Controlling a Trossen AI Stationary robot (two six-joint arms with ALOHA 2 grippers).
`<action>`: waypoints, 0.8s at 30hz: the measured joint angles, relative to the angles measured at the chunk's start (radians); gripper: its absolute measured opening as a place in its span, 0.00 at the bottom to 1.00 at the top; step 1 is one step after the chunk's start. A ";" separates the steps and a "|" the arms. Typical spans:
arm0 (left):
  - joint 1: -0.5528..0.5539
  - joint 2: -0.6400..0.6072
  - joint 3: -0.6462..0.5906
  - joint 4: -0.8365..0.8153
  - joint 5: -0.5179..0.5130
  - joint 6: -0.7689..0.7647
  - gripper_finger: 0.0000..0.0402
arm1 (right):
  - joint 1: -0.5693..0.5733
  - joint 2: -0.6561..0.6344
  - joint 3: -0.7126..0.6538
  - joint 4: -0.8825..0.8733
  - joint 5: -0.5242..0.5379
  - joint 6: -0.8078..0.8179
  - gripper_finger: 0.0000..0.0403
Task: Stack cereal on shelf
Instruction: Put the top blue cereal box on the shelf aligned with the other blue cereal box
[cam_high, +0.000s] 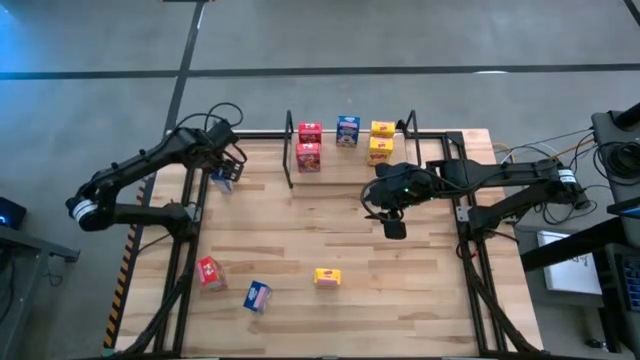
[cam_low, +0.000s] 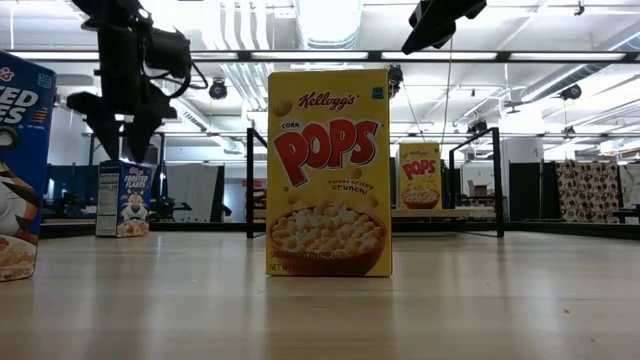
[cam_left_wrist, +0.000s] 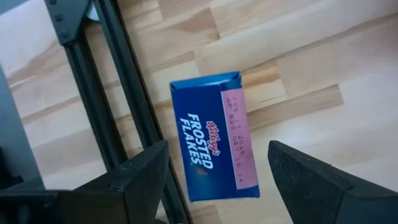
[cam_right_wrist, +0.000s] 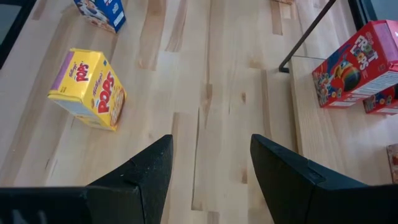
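My left gripper (cam_left_wrist: 217, 149) (cam_high: 228, 162) hangs open above a blue Frosted Flakes box (cam_left_wrist: 214, 134) (cam_high: 222, 179) that stands on the table by the left frame post; its fingers are still above the box without touching it. In the low view this gripper (cam_low: 125, 115) is above the box (cam_low: 123, 198). My right gripper (cam_right_wrist: 211, 140) (cam_high: 392, 222) is open over bare table in front of the shelf (cam_high: 350, 165). The shelf holds two red boxes (cam_high: 309, 145), one blue (cam_high: 347, 130) and two yellow (cam_high: 380, 140). A red (cam_high: 209, 272), a blue (cam_high: 257, 296) and a yellow box (cam_high: 327, 278) sit near the near edge.
Black frame rails (cam_high: 185, 250) (cam_high: 470, 250) run along both sides of the table. The shelf's upright posts (cam_high: 289, 150) (cam_high: 412, 130) stand at its ends. The yellow Pops box (cam_low: 328, 170) stands close to the low camera. Bare wood lies between the shelf and the near boxes.
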 joint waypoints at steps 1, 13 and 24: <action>0.000 0.001 -0.016 0.012 0.000 -0.003 0.64 | 0.000 0.000 0.000 0.000 0.000 0.000 0.51; 0.000 0.003 -0.103 0.086 0.000 -0.011 0.59 | 0.000 0.000 0.000 0.001 0.000 0.016 0.51; 0.000 0.003 -0.103 0.091 0.002 -0.015 0.46 | 0.000 0.000 0.000 -0.001 0.000 0.018 0.51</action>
